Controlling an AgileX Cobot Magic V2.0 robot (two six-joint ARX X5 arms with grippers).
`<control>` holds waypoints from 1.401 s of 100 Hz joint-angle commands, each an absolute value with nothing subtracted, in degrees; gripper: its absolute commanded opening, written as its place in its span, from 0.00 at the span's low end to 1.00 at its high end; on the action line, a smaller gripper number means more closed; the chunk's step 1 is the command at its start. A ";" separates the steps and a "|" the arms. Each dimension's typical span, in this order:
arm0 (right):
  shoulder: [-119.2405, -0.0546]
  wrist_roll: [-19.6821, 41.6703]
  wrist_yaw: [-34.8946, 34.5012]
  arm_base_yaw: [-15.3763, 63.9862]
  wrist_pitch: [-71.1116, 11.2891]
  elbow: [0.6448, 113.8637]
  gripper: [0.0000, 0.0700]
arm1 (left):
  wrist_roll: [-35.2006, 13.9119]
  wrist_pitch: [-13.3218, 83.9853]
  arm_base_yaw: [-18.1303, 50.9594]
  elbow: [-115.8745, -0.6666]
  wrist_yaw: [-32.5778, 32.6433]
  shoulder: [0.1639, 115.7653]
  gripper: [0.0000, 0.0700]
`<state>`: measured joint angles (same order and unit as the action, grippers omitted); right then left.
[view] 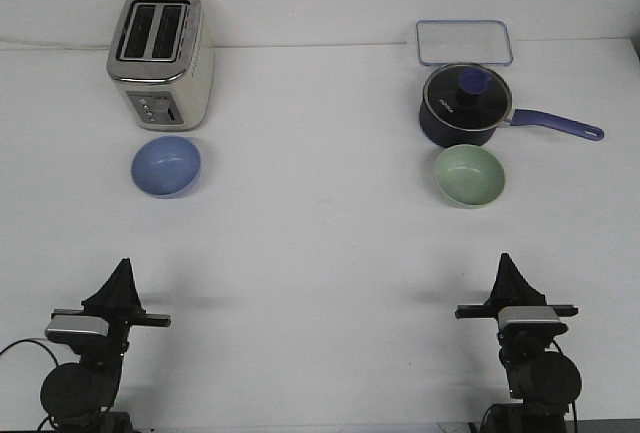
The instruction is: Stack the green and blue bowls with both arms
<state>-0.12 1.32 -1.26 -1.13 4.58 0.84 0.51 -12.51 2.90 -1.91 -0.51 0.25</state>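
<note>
At the near edge of the white table, both arms sit low and are partly cut off by the bottom of the frame, so their bases cannot be made out. The left gripper and the right gripper each taper to a single dark point from this angle; the fingers seem pressed together, and both grippers are shut. Neither touches anything.

The blue bowl stands upright on the left, just in front of the toaster, close to it yet apparently apart. The green bowl stands upright on the right, just in front of the dark saucepan, whose handle points to the right edge. Behind the pan lies a clear rectangular lid.

A broad bare stretch of table separates the two bowls, and another lies between bowls and grippers.
</note>
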 commanded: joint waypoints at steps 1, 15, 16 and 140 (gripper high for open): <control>-0.05 1.72 -1.08 -1.08 5.13 0.73 0.01 | 0.45 -13.19 2.87 -0.80 -0.49 0.19 0.02; -0.05 1.72 -1.08 -1.08 5.17 0.73 0.01 | 0.45 -13.19 2.87 -0.80 -0.49 0.19 0.02; -0.05 1.72 -1.08 -1.08 5.17 0.73 0.01 | 0.45 -13.19 2.87 -0.80 -0.49 0.19 0.02; -44.34 2.02 -1.04 -1.10 -43.38 55.59 0.01 | 0.47 -13.19 2.87 -0.80 -0.49 0.19 0.02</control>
